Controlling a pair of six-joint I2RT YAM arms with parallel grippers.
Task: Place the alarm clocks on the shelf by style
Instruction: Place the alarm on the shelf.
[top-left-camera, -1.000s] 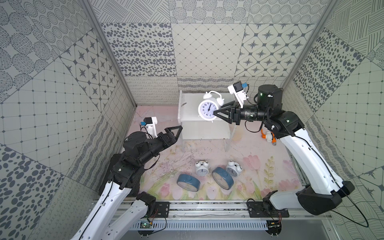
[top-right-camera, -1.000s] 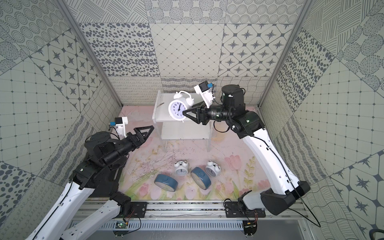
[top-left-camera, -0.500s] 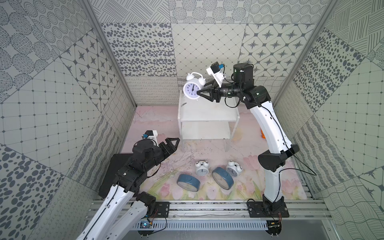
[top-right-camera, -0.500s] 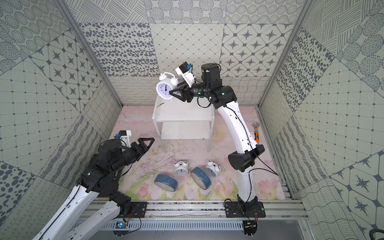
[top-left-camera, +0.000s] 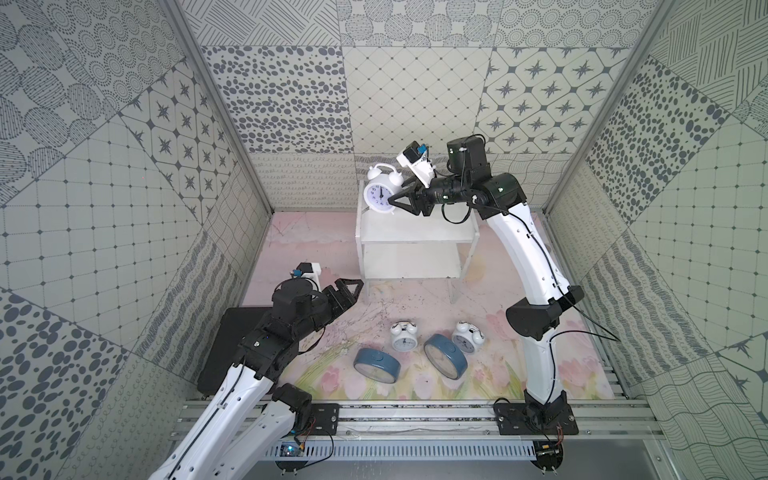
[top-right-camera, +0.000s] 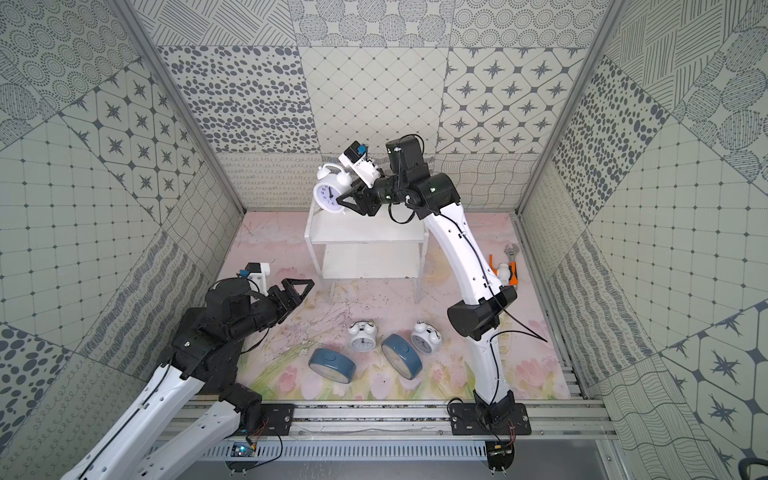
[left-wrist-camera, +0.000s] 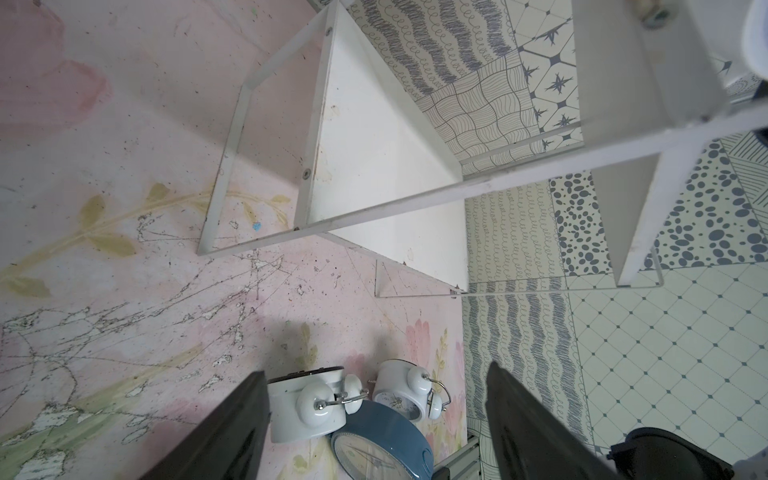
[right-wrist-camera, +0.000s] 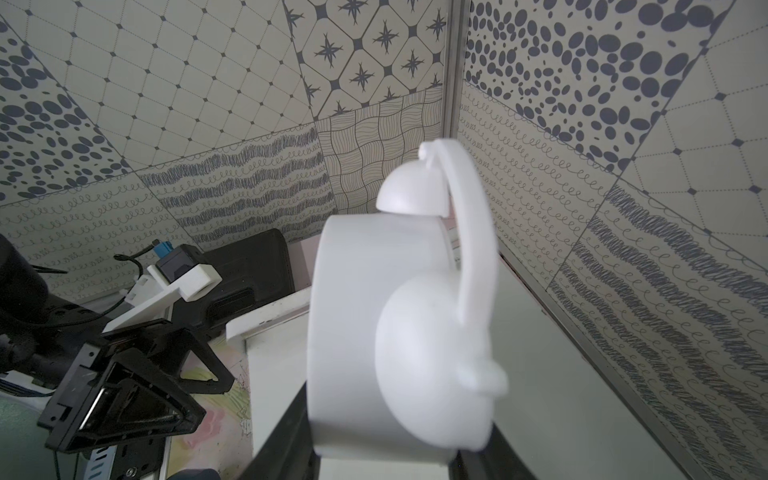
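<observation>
White twin-bell (top-left-camera: 380, 194) sits clamped between the right gripper's (top-left-camera: 398, 195) jaws, upright and face forward, over the 10 o'clock corner of the shelf's (top-left-camera: 415, 232) top tier. Whether its feet touch the board cannot be told.

The step in hand looks like the first placement, since both tiers are otherwise bare. The next move probably calls for a short lowering until the feet bear, then a release and a pull-back toward 3 o'clock.

The raised side edge lies just beside the twin-bell at 9 o'clock, so a drift that way could catch a foot (the tier toward 3 o'clock is open, with room for more).

The left gripper (top-left-camera: 349, 291) hangs with jaws apart and empty near the shelf's 7 o'clock leg. At 6 o'clock on the mat (top-left-camera: 316, 249) lie two white clocks (top-left-camera: 404, 337), (top-left-camera: 467, 337) and two blue clocks (top-left-camera: 376, 365), (top-left-camera: 445, 356), close together.
</observation>
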